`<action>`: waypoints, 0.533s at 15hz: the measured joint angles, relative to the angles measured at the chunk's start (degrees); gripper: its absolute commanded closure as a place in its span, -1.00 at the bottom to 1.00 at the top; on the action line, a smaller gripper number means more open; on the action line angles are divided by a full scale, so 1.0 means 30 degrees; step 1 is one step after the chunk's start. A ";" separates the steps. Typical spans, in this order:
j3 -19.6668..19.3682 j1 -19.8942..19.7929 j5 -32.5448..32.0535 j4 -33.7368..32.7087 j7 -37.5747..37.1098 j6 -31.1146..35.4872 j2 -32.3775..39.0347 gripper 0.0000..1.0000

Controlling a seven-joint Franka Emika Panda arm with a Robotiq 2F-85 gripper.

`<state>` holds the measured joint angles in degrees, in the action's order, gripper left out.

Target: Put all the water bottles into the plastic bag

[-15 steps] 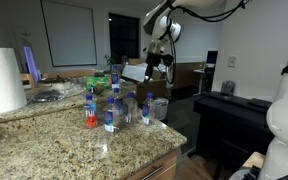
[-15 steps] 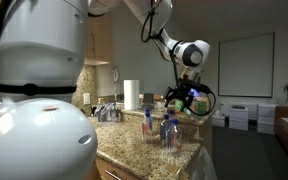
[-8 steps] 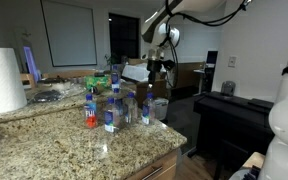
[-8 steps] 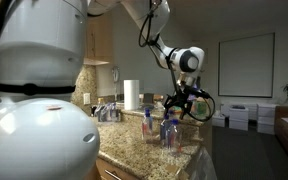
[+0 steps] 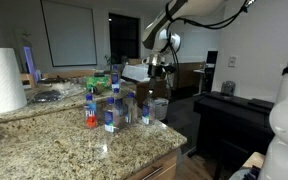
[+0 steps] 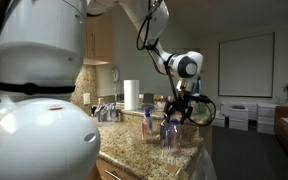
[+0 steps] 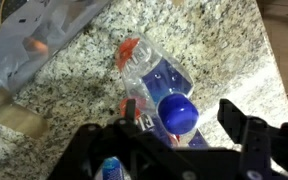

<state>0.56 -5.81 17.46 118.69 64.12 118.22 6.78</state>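
wrist view: blue-cap bottle (image 7: 177, 110) btwn spread fingers (image 7: 242, 128)

- The water bottles (image 5: 112, 112) are small, clear, blue-labelled and blue-capped, and stand upright in a tight cluster on the counter (image 5: 74, 150).
- A red-labelled bottle (image 5: 90, 113) stands at the cluster's edge.
- A blue-capped bottle (image 7: 177, 110) shows from above in the wrist view.
- The plastic bag (image 7: 34, 40) is pale grey and translucent, and hangs over the counter's edge near the bottles.
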 measured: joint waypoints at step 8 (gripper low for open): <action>-0.0056 0.0089 -0.0001 0.0259 0.0000 0.0665 -0.0294 0.78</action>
<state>0.40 -5.54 17.46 119.47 64.12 120.21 5.89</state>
